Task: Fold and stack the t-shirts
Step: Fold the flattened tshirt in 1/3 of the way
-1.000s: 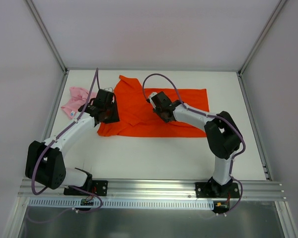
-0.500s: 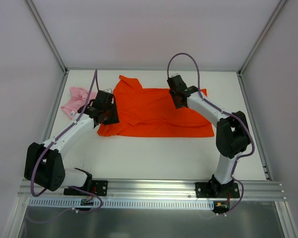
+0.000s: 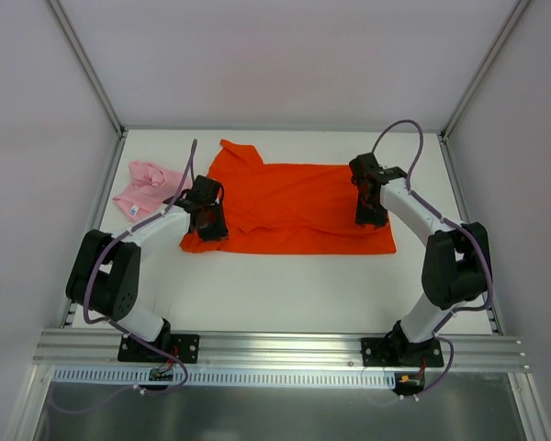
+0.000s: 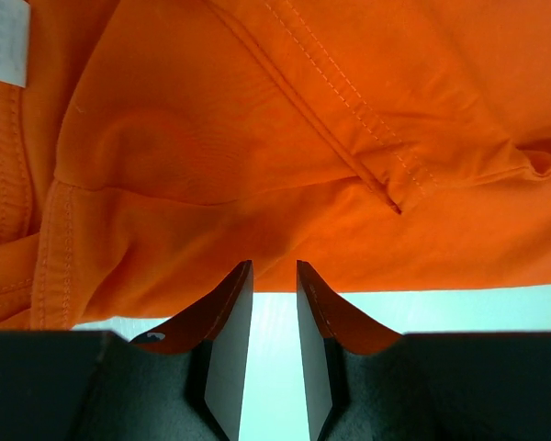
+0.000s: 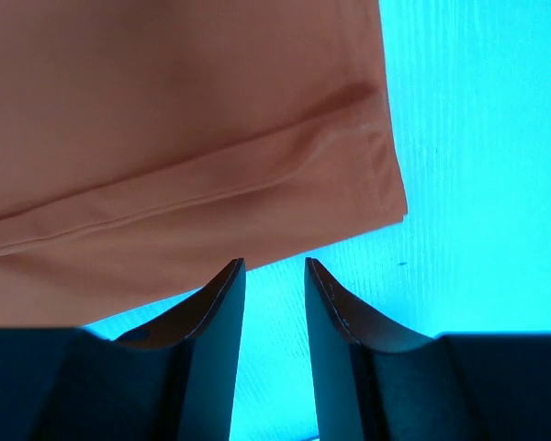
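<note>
Gaping narrowly, empty: left gripper (image 4: pixel 274 268), right gripper (image 5: pixel 274 266)

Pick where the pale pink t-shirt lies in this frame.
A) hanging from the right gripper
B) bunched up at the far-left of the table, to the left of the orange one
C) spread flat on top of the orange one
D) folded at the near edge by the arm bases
B: the pink t-shirt sits crumpled at the far-left of the table, left of the spread orange t-shirt.
</note>
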Robot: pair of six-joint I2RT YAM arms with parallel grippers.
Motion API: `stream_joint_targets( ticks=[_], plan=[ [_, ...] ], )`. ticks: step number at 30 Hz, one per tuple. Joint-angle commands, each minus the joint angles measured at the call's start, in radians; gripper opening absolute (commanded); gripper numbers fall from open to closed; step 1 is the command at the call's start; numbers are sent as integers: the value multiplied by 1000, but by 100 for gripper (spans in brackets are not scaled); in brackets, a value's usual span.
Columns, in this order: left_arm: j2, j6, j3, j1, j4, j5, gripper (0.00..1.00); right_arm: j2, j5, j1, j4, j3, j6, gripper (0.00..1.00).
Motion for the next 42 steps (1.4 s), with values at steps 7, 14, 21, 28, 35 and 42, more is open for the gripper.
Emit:
stream_joint_targets(
  ticks=[7, 14, 21, 28, 35, 42],
  plan=[
    [16, -13, -19, 12, 55, 24, 25, 26, -93, -96, 42, -88, 197, 36],
    [-2, -5, -32, 10, 43, 10, 25, 92, -95, -136, 113, -73, 219, 36],
    [-10, 12, -26, 10, 27, 10, 25, 120, -98, -163, 151, -51, 227, 40],
    [-10, 15, -26, 10, 23, 10, 25, 132, -113, -182, 174, -56, 234, 44],
    [-10, 25, -13, 12, 11, 10, 25, 103, -131, -186, 237, -90, 240, 34],
    [-23, 36, -13, 10, -9, -22, 25, 166, -127, -202, 236, -25, 243, 34]
  ],
)
